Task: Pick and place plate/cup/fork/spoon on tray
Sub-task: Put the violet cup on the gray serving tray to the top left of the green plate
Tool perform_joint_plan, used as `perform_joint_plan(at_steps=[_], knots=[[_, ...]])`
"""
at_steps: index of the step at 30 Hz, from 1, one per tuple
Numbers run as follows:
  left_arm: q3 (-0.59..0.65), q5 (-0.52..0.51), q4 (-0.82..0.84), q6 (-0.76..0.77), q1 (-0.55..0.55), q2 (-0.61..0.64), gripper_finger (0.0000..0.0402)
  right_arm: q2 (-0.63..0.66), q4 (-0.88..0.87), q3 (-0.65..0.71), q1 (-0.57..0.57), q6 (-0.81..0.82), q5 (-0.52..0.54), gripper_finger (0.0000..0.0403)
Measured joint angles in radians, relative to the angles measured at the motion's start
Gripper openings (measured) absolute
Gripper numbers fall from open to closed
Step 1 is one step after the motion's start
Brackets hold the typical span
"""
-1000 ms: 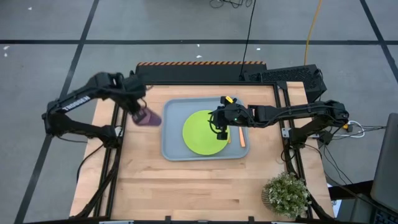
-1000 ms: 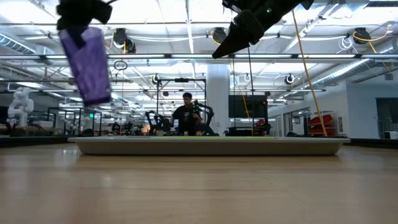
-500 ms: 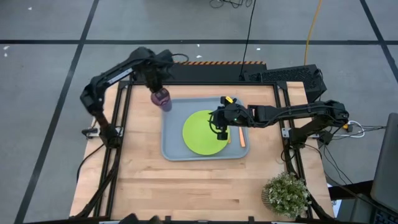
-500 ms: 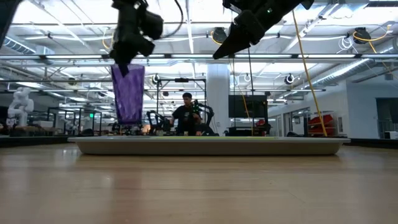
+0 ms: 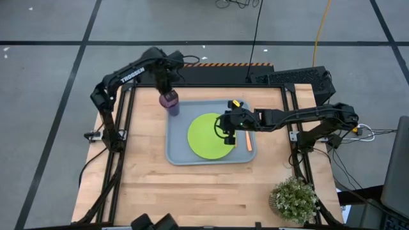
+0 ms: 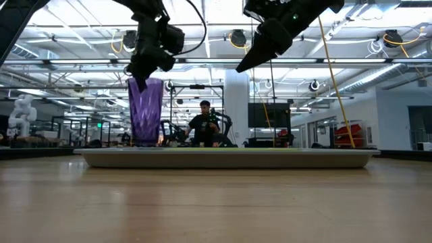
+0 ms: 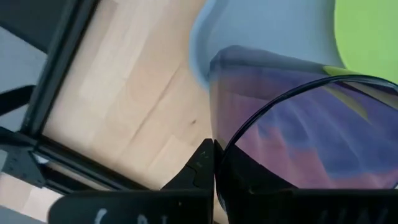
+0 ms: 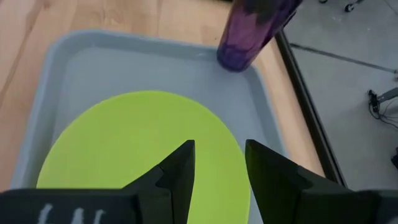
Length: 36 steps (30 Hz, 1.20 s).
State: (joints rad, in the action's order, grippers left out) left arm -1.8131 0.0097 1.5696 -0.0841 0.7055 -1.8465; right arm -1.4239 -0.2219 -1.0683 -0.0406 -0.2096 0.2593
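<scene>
1. I see the tray (image 5: 176,153) lying near the middle of the wooden table (image 5: 192,198), with the plate (image 5: 208,135) flat inside it.
2. My left gripper (image 5: 165,86) is clamped shut on the rim of the cup (image 5: 169,102) and holds it upright over the tray's far left corner. In the low view the cup (image 6: 146,111) hangs from the gripper with its base down near the tray rim (image 6: 223,158) (whether it touches, I cannot tell).
3. My right gripper (image 5: 225,129) hovers above the plate's right part, its fingers (image 8: 180,171) parted and holding nothing; the right wrist view shows the green plate (image 8: 137,143) through the gap.
4. An orange handle (image 5: 247,140) lies in the tray just right of the plate (fork or spoon, I cannot tell; its head is hidden by the arm).
5. A potted plant (image 5: 294,199) stands at the table's near right corner.
6. A person (image 6: 204,125) sits in the room beyond the table.
</scene>
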Motion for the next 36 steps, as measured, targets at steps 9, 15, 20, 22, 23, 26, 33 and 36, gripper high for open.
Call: perform_joint_plan(at_steps=[9,15,20,22,23,26,33,36], knots=[[0.059,0.046,-0.080,-0.025,-0.008,0.000,0.0007,0.008,0.038,0.000,0.003,0.000,0.001,0.0134],[0.060,0.045,-0.086,-0.019,-0.005,0.000,0.0007,0.008,0.038,0.000,0.003,-0.001,0.001,0.0134],[0.059,0.045,-0.129,0.000,-0.013,-0.020,0.0007,0.008,0.039,0.000,0.003,-0.006,0.001,0.0134],[0.060,0.047,-0.124,0.005,-0.012,-0.041,0.0014,0.008,0.038,0.000,0.003,-0.008,0.001,0.0134],[0.060,0.052,-0.118,0.005,-0.011,-0.052,0.0018,0.008,0.038,0.000,0.003,-0.008,0.001,0.0134],[0.055,0.058,-0.087,0.000,-0.010,-0.085,0.0022,0.008,0.038,0.000,0.003,-0.009,0.001,0.0134],[0.055,0.060,-0.097,-0.015,-0.014,-0.093,0.0017,0.008,0.038,0.000,0.003,-0.011,0.001,0.0134],[0.046,0.042,-0.106,-0.019,-0.011,-0.078,0.0035,0.008,0.038,0.000,0.003,-0.012,0.001,0.0134]])
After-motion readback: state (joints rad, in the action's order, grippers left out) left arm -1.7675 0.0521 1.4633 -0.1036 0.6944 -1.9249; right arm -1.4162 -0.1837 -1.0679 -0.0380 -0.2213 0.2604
